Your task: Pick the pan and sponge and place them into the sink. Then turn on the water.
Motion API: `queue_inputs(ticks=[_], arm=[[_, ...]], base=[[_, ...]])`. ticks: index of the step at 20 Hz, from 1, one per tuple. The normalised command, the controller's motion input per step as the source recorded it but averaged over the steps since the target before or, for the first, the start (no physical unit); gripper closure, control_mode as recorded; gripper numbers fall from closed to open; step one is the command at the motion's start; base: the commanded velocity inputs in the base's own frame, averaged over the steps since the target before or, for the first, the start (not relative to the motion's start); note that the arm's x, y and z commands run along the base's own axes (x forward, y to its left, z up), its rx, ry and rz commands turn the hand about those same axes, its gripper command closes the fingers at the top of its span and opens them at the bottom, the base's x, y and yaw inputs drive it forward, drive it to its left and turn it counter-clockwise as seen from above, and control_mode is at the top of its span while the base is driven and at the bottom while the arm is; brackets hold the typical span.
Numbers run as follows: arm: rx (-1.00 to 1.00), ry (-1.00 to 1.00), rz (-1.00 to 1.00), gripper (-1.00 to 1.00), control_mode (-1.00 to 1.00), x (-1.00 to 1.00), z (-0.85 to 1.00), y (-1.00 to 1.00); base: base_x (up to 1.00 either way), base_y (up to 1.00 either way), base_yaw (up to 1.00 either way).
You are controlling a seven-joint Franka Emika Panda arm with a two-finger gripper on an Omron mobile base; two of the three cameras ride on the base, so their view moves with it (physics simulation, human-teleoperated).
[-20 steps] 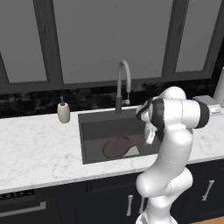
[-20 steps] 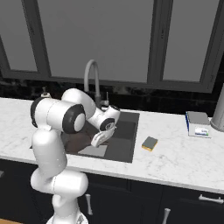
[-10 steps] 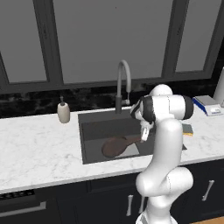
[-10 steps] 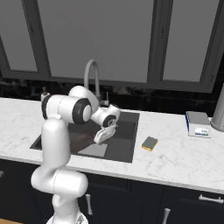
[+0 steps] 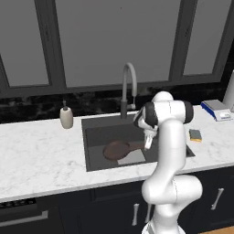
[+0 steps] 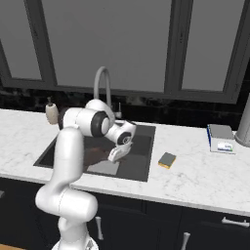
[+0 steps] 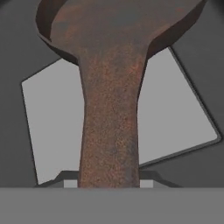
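Clamped on the handle, our gripper holds the pan low inside the sink, mid-frame; we risk it clattering onto the pale square if we let go too high, and the sponge waits on the counter at right

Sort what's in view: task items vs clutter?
Task items: pan, held by its handle in the shut tool, down in the sink; sponge on the counter; faucet.
Clutter: soap dispenser; blue-and-white box.
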Motion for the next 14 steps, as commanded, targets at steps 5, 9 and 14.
queue_inputs(ticks=[5,9,14], arm=[[-0.01,0.00,0.02,1.00,-1.00,0.42,-0.24,0.00],[0.00,0.00,0.11,1.00,-1.00,0.29,-0.21,0.00],[0.00,-0.03,0.12,1.00,-1.00,0.37,-0.22,0.00]], base=[[0.00,0.00,0.00],[0.00,0.00,0.00],[0.00,0.00,0.00]])
